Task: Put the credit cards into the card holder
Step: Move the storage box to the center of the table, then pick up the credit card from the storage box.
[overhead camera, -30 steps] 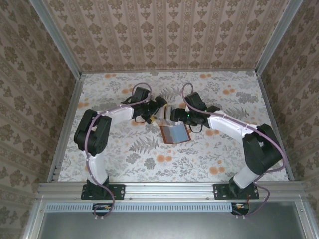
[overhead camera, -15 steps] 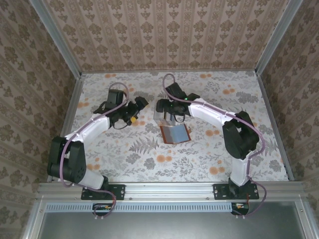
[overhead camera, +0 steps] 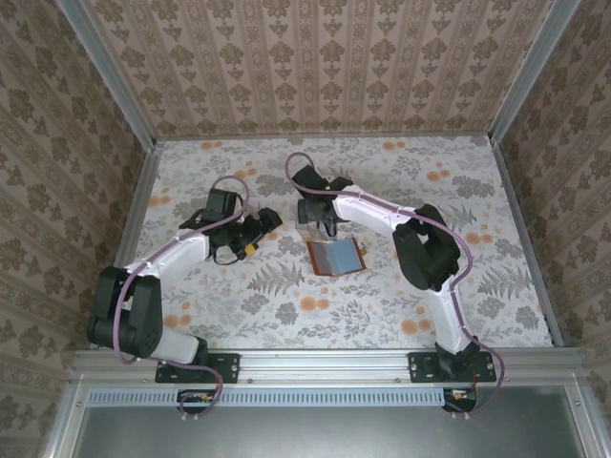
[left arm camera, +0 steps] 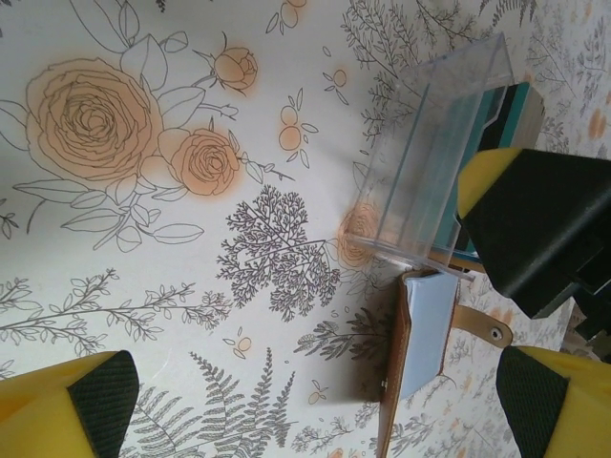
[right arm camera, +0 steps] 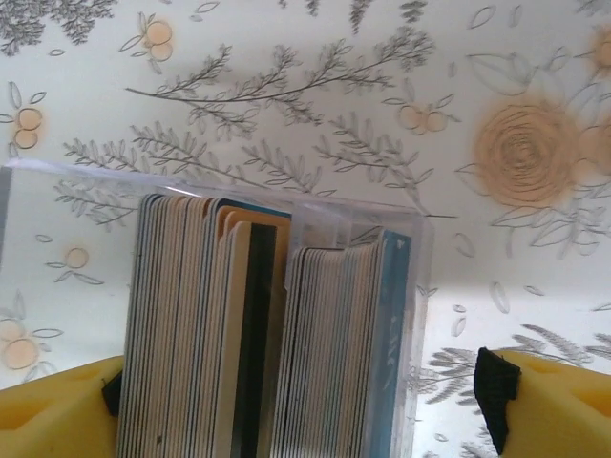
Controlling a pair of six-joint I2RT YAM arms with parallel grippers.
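- Credit cards [right arm camera: 248, 334], thin plastic, fill a clear box [left arm camera: 430, 162] just beyond the reddish-brown leather card holder [overhead camera: 335, 256].
- Your right tool [right arm camera: 301, 405] hangs released above them.
- Your left tool [left arm camera: 305, 410] sits released, left of the card holder.

Top external: high behind both bases, looks down on the whole table [overhead camera: 286, 305].
Left wrist: near, slanted toward the clear box [left arm camera: 430, 162].
Right wrist: very near, directly above it.
Shared: that box, the credit cards [right arm camera: 239, 334] inside.

2 white-and-black arms [overhead camera: 181, 250] trail purple cables [overhead camera: 117, 322], with yellow, black-padded jaws.
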